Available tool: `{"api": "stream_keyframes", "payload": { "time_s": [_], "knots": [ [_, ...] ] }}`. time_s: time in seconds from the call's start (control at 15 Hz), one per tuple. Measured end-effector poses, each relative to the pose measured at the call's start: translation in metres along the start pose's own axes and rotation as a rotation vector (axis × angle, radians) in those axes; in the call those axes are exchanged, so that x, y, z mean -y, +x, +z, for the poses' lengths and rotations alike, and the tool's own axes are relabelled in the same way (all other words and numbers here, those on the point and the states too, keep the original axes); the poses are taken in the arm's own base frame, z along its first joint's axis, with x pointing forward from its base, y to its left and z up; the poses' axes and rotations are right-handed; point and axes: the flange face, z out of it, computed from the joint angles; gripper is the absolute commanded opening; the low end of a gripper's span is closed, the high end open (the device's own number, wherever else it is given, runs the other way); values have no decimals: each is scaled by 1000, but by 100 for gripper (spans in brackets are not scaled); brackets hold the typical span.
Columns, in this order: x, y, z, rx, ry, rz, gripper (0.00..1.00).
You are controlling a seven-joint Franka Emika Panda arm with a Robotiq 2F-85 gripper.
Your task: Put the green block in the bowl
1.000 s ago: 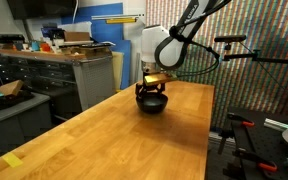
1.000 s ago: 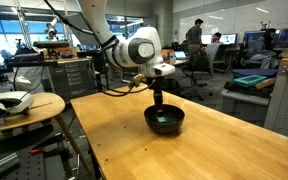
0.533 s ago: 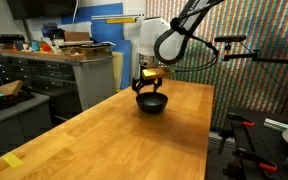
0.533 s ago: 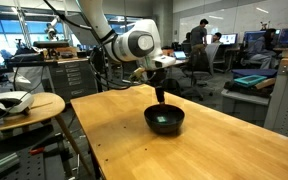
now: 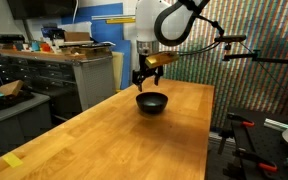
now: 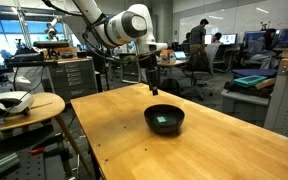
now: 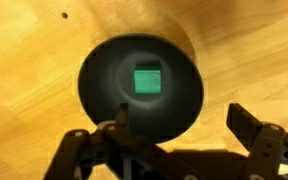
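The black bowl stands on the wooden table in both exterior views. The green block lies inside the bowl, near its middle; it shows as a small green spot in an exterior view. My gripper hangs open and empty well above the bowl, fingers pointing down. In the wrist view the two open fingers frame the bowl from above.
The wooden table stretches toward the camera. A grey cabinet with clutter stands beside it. A round side table with a white object stands at the table's end. People and desks are in the background.
My gripper has risen from just above the bowl to well above it, open. The green block stays in the bowl.
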Motion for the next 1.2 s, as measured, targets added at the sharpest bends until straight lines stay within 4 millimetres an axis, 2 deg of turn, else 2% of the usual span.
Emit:
{"api": "stream_keyframes", "payload": {
  "time_s": [0.47, 0.8, 1.2],
  "knots": [
    [8, -25, -66, 81, -6, -192, 100],
    [8, -25, -54, 97, -17, -191, 100],
    [8, -25, -54, 97, -18, -191, 100]
  ]
}}
